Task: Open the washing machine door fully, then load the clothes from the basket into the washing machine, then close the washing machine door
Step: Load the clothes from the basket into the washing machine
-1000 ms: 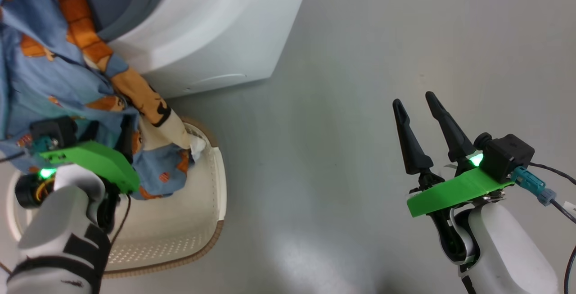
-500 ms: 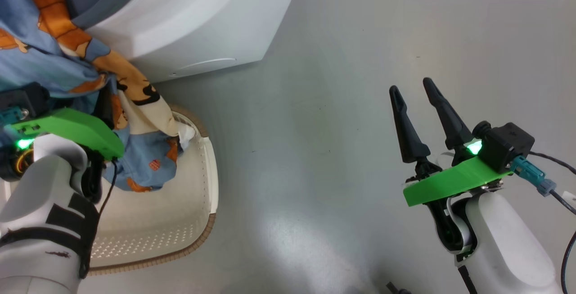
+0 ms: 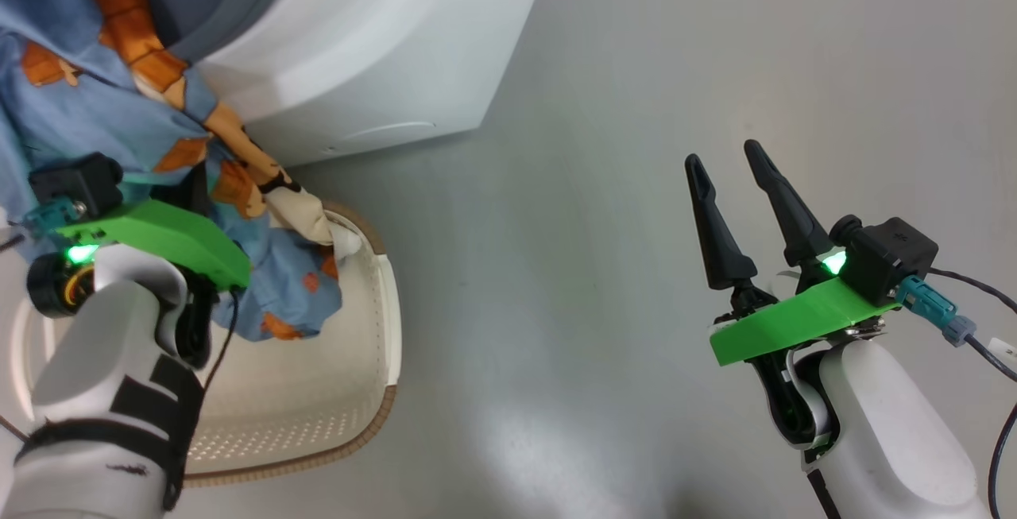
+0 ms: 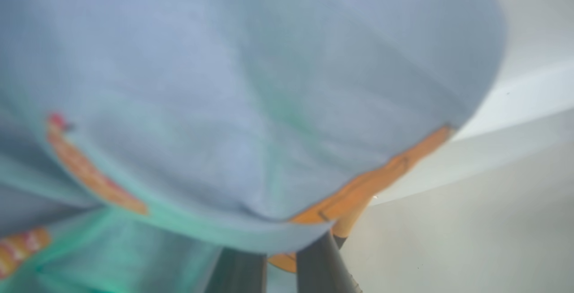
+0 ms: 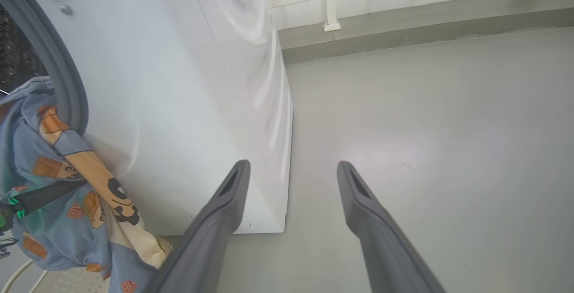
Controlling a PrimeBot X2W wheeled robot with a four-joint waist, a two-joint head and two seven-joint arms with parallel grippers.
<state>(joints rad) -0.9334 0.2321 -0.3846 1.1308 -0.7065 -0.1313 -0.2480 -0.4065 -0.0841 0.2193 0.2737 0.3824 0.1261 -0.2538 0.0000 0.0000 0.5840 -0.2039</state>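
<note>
Your right gripper [image 3: 721,153] has two long, matt dark fingers [image 5: 215,225] that taper to blunt tips, each with a slot-like hollow near the end. Behind them you see a bright green plate [image 3: 794,320] carrying a black cube camera [image 3: 890,257], a glowing green lamp [image 3: 833,263] and a teal plug [image 3: 926,306] feeding a dark cable [image 3: 989,348]. The right forearm shell [image 3: 890,431] is smooth, glossy white. Your left gripper [image 4: 281,257] has the same dark fingers. Its wrist has a matching left green plate [image 3: 167,237]. A black round joint [image 3: 52,292] shows orange wiring. The white left forearm [image 3: 95,360] wears black straps [image 3: 147,408] and a small dark scuff [image 3: 127,469].
</note>
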